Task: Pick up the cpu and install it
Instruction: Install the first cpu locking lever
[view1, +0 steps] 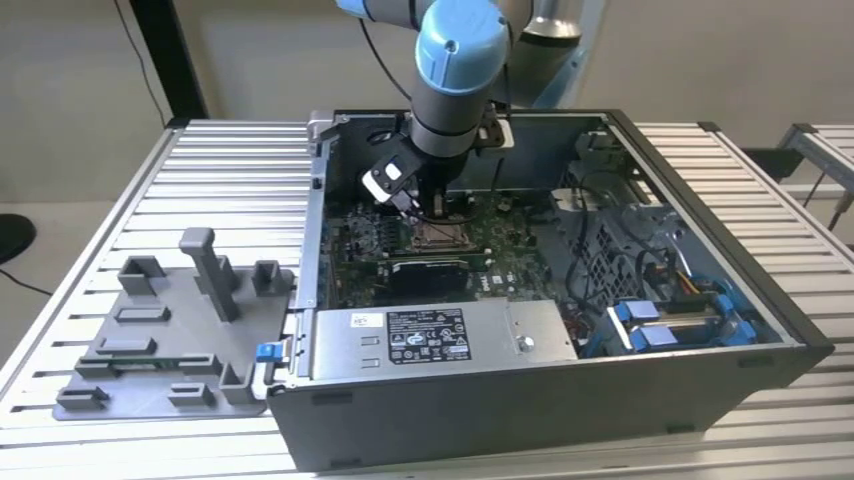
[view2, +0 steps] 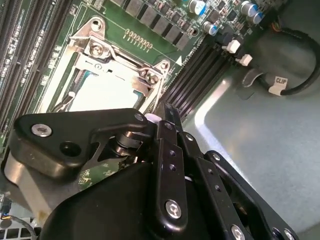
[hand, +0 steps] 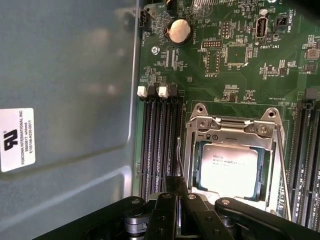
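The cpu, a small square chip with a silvery-white top, lies flat in the motherboard socket, ringed by the metal socket frame. In the second wrist view the cpu shows pale inside the same frame. My gripper hangs inside the open computer case, just above the socket. In both wrist views its two black fingers lie side by side, shut, with nothing between them; the gripper sits next to the socket's edge, over the memory slots.
Memory slots run along the socket. The case walls close in the board. A silver power-supply box sits at the case front, with cables and blue drive brackets on the exterior view's right. A grey plastic tray lies on the slatted table.
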